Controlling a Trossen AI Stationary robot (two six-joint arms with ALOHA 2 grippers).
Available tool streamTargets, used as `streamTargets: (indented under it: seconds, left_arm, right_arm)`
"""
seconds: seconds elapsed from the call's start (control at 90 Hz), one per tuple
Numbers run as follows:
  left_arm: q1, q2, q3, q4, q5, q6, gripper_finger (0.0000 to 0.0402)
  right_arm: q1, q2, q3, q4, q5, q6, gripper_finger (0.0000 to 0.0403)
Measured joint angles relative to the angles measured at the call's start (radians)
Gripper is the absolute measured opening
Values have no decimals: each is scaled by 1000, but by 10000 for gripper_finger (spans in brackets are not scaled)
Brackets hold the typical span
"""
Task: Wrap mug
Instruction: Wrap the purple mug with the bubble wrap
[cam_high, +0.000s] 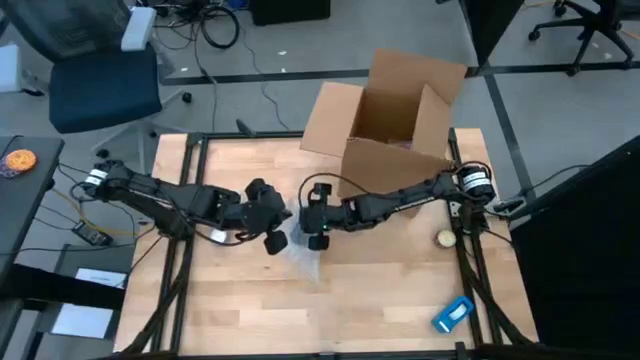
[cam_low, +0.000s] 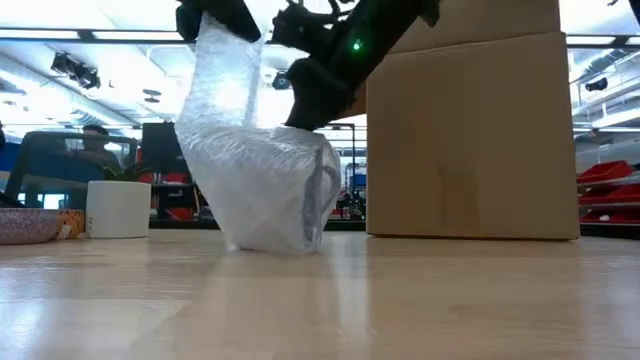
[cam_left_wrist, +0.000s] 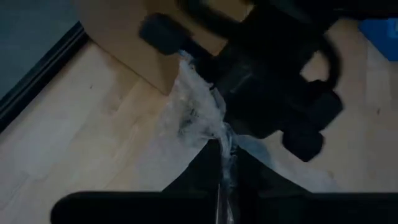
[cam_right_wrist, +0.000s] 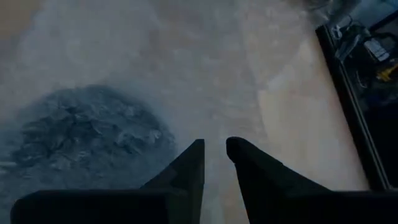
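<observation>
The mug (cam_right_wrist: 81, 137) shows as a dark shape through clear bubble wrap (cam_low: 265, 190), and the bundle stands on the table's middle (cam_high: 300, 255). A strip of wrap rises from the bundle up to my left gripper (cam_low: 215, 20), which is shut on it above and to the left. My right gripper (cam_right_wrist: 214, 152) comes down on the bundle's top from the right, its fingers a narrow gap apart over the wrap. My left gripper pinches the wrap's gathered free end (cam_left_wrist: 222, 158) between its two fingers. It holds that end raised above the bundle, and the wrap runs drawn up from the bundle on the table to the fingers. My right gripper's fingertips (cam_low: 305, 118) reach the top of the wrapped bundle from above, slanting in from the table's right. I cannot tell whether they press the wrap or hold any between them.
An open cardboard box (cam_high: 390, 110) stands at the far right of the table, close behind the arms. A small pale ball (cam_high: 445, 238) and a blue item (cam_high: 452, 313) lie at the right. A white pot (cam_low: 118, 208) and a bowl (cam_low: 25, 225) show at the left.
</observation>
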Motion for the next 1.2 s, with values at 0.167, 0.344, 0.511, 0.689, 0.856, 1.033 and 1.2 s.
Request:
streamTargets:
  seconds: [0.167,0.344,0.511,0.689,0.856,1.033,1.2]
  left_arm:
    - [0,0,0,8,0,0,0]
    - [0,0,0,2,0,0,0]
    - [0,0,0,2,0,0,0]
    - [0,0,0,14,0,0,0]
    - [-7,18,0,31,-1,-21,0]
    - [-23,78,0,31,0,-22,0]
    - [-24,125,0,30,0,-21,0]
  right_arm:
    - [-42,4,0,34,-37,-105,62]
    - [-68,5,0,51,-74,-162,61]
    - [-76,5,0,50,-80,-223,61]
    - [-93,5,0,65,-8,-312,60]
    - [-104,6,0,86,9,-330,60]
    - [-97,6,0,79,70,-376,60]
    - [-86,5,0,74,136,-426,60]
